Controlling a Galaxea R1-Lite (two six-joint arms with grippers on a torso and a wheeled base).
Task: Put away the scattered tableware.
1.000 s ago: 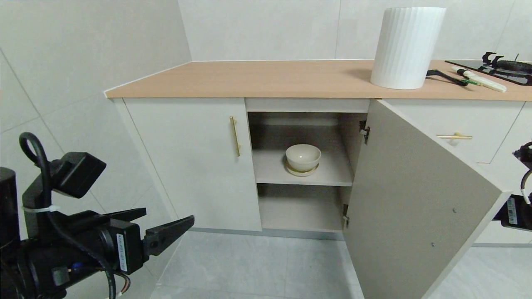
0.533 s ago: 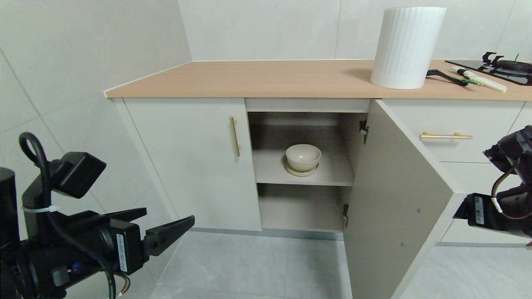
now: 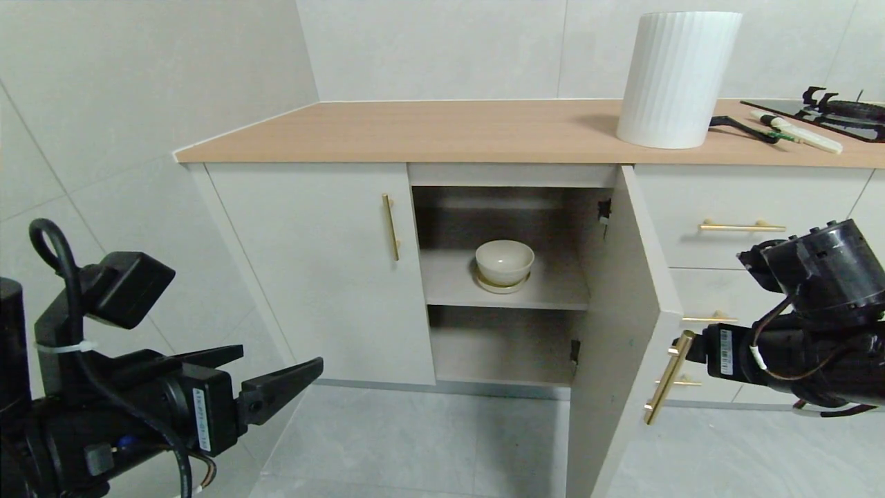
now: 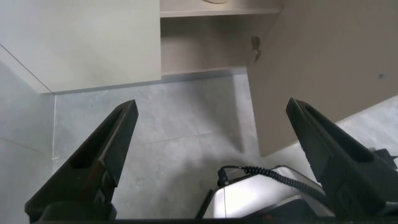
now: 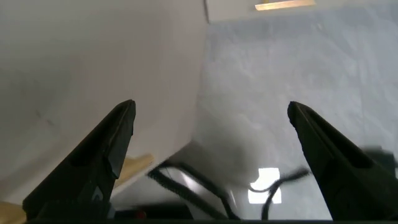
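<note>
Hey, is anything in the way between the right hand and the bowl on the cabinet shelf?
Yes. The half-open cabinet door stands between them: the right hand is on its outer side, by the gold handle, while the bowl sits inside on the upper shelf.

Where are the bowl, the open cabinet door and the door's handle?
bowl (image 3: 504, 267), head view, on its outer side.
cabinet door (image 3: 619, 311), head view, on its inner face.
door handle (image 3: 666, 379), head view, on the middle of the bar.
</note>
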